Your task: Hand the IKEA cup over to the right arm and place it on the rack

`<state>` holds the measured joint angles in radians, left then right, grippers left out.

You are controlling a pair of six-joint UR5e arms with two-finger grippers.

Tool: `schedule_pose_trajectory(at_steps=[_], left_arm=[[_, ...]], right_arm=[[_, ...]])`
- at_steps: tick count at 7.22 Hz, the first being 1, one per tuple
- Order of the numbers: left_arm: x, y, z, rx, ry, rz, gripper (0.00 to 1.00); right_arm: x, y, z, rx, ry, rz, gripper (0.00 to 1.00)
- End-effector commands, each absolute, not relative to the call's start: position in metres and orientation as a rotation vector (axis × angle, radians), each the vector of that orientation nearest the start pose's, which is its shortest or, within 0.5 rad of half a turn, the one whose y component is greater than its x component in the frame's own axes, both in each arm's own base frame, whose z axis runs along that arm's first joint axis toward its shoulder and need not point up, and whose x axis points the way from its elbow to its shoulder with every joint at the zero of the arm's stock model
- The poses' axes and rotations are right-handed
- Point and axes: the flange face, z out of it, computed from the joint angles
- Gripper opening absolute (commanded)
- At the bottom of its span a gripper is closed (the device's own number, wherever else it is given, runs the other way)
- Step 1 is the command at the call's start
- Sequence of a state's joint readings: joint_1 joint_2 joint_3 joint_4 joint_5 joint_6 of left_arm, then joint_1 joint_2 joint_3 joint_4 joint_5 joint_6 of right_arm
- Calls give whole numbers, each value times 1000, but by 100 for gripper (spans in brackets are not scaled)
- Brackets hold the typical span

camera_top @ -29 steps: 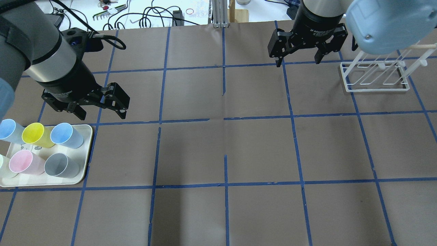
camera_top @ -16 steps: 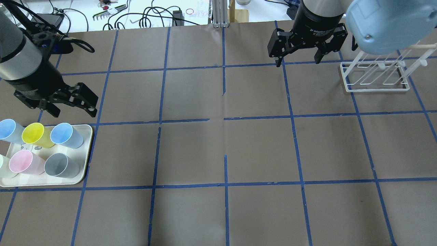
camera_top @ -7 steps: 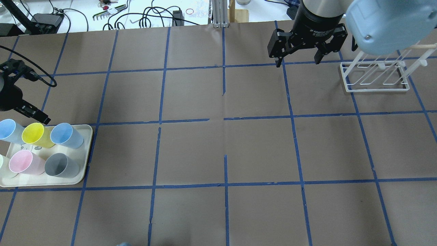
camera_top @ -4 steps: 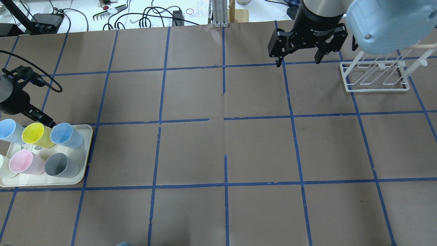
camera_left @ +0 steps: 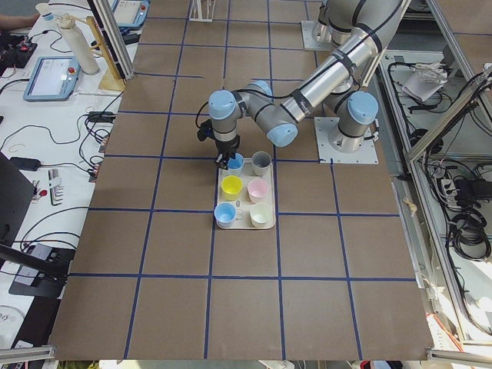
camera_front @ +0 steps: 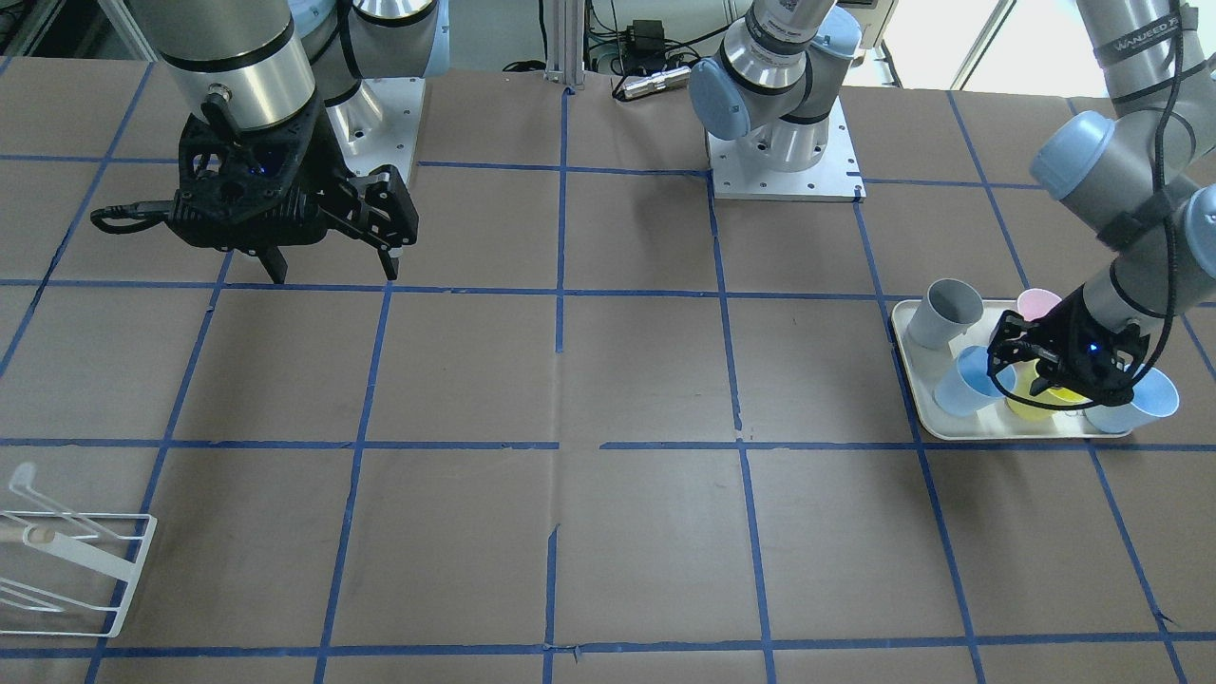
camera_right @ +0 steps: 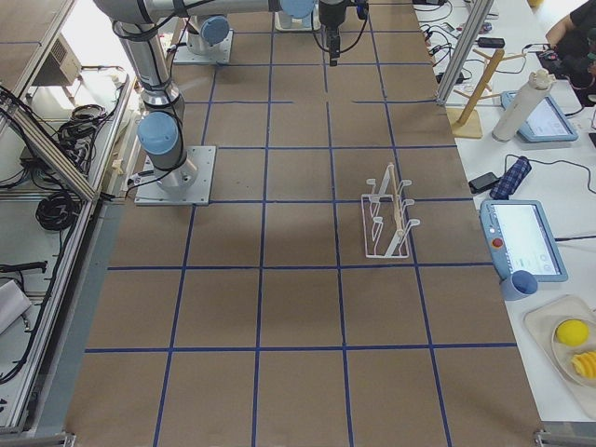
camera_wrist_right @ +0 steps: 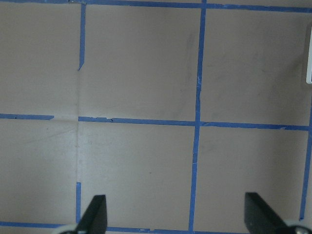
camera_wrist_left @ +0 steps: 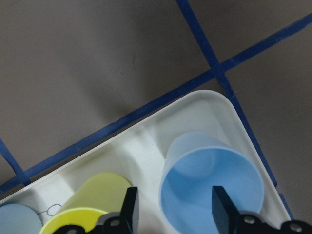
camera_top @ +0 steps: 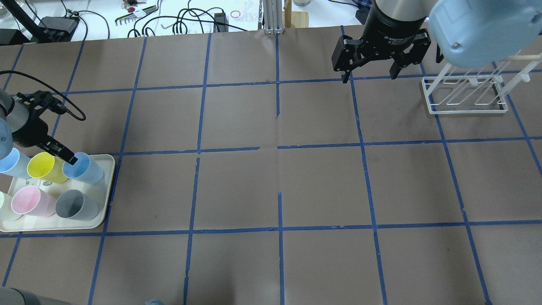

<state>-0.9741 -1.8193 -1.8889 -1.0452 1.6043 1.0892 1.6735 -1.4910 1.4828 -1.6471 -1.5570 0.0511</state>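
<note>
The pale blue IKEA cup (camera_top: 83, 167) stands upright at the tray's far right corner, and also shows in the front view (camera_front: 958, 391). My left gripper (camera_top: 64, 155) is open and low over it. In the left wrist view the left gripper (camera_wrist_left: 173, 209) straddles the cup (camera_wrist_left: 209, 190)'s rim wall: one finger is inside the cup and the other is between it and the yellow cup (camera_wrist_left: 87, 204). A second pale blue cup (camera_top: 10, 161) stands at the tray's far left. My right gripper (camera_top: 369, 75) is open and empty above the table, left of the white wire rack (camera_top: 465, 96).
The cream tray (camera_top: 108, 199) also holds a yellow cup (camera_top: 42, 167), a pink cup (camera_top: 27, 201), a grey cup (camera_top: 76, 205) and a pale cup at the view's edge. Cables and tools lie beyond the table's far edge. The rack (camera_front: 66, 570) is at the front view's lower left.
My left gripper swung left out of most of the view, then came back right and down onto the blue cup's rim. The right arm has not moved.
</note>
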Motion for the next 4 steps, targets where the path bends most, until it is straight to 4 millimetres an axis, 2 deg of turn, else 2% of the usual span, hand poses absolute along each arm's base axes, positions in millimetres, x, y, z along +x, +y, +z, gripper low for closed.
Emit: schedule_pose_trajectory(at_steps=[1, 4], left_arm=[[192, -514, 251, 772, 3065, 101, 60], [192, -516, 243, 777, 3075, 118, 60]], right_arm=[[189, -517, 499, -80, 3117, -132, 100], [189, -517, 499, -82, 3117, -132, 100]])
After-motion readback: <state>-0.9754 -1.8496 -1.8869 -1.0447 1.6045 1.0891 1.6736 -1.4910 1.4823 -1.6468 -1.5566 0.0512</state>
